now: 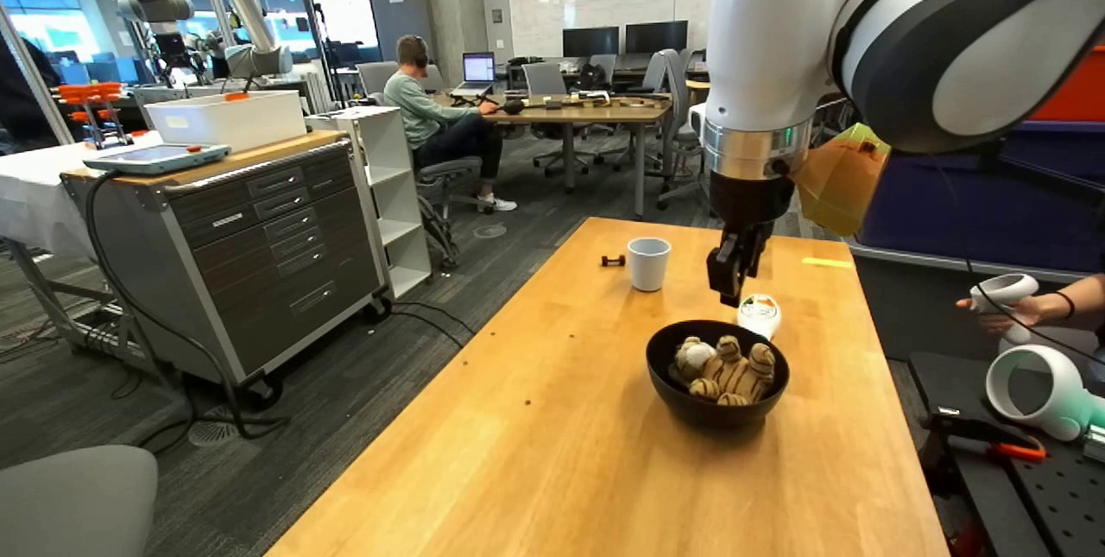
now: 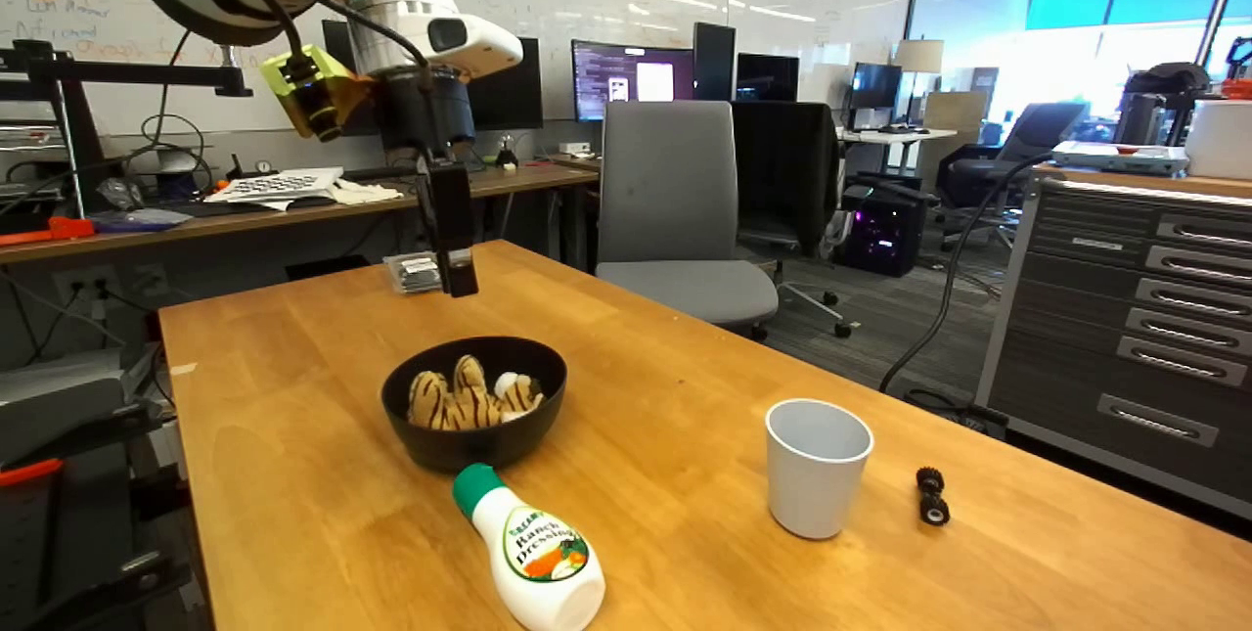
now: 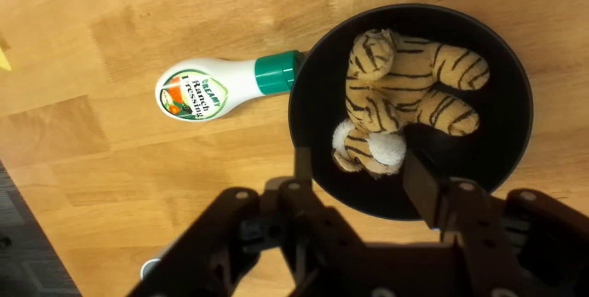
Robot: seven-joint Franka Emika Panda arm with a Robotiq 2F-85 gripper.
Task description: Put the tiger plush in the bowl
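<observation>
Since the tiger plush (image 1: pixel 738 377) already lay inside the bowl (image 1: pixel 716 420), all turned on the space between it and the claw (image 1: pixel 734 285). In an exterior view, the claw hung above the bowl's rim, apart from it, while the white cup (image 1: pixel 648 265) and a small black dumbbell (image 1: pixel 613 261) sat well apart beyond the bowl. In an exterior view, the fingertips (image 2: pixel 464 281) pointed down over the bowl, clear of the plush, and a ranch dressing bottle (image 2: pixel 533 545) lay just beside the bowl, its green cap toward the wall; whether they touched I could not tell. In the wrist view, the two fingers (image 3: pixel 421 191) stood spread with nothing gripped between them. The plush lay below them within the bowl, head on the fingers' side, two stubby limbs pointing away from the bottle; bunched as it was, its long axis was hard to read. I judged the placing done, and that the coming move called for a straight lift away from the bowl's rim.
</observation>
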